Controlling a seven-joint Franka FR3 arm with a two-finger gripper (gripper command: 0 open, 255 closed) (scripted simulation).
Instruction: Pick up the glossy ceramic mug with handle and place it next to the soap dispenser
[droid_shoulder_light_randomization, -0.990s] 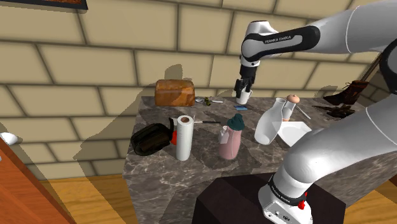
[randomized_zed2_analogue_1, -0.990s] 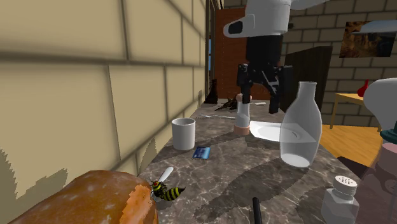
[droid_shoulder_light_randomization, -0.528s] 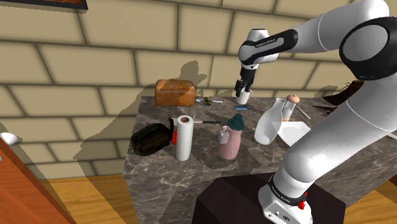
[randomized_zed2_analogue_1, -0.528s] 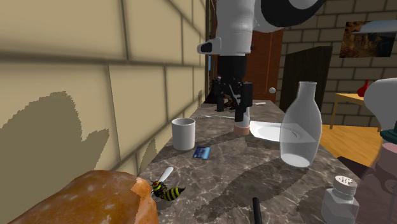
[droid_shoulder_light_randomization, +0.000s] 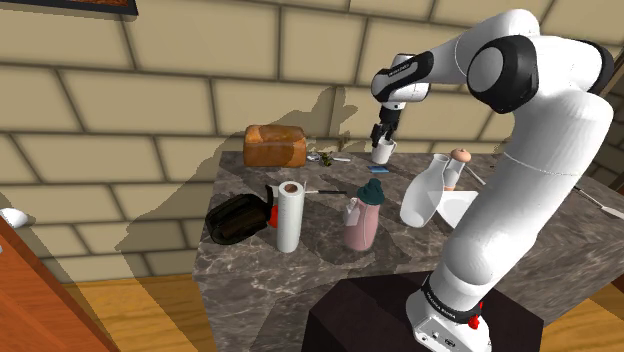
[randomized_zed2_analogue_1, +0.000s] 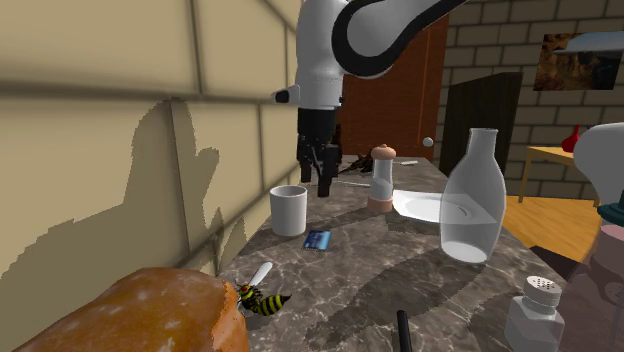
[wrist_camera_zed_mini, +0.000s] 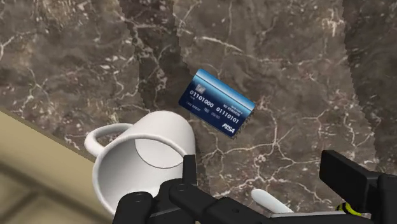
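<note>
Black two-finger pincer (wrist_camera_zed_mini: 264, 168), spread wide and empty, hangs just above the rim of the glossy white round mug with loop handle (wrist_camera_zed_mini: 143, 167), likely to straddle its thin wall; this mug stands upright on the dark veined marble counter (wrist_camera_zed_mini: 286, 57) near the tan brick wall (droid_shoulder_light_randomization: 150, 100), beside a flat blue card (wrist_camera_zed_mini: 218, 104), well apart from the pink teal-capped soap dispenser (droid_shoulder_light_randomization: 362, 220).

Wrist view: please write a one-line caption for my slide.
Open gripper above a white mug, blue card beside it, on a dark marbled counter.
</note>
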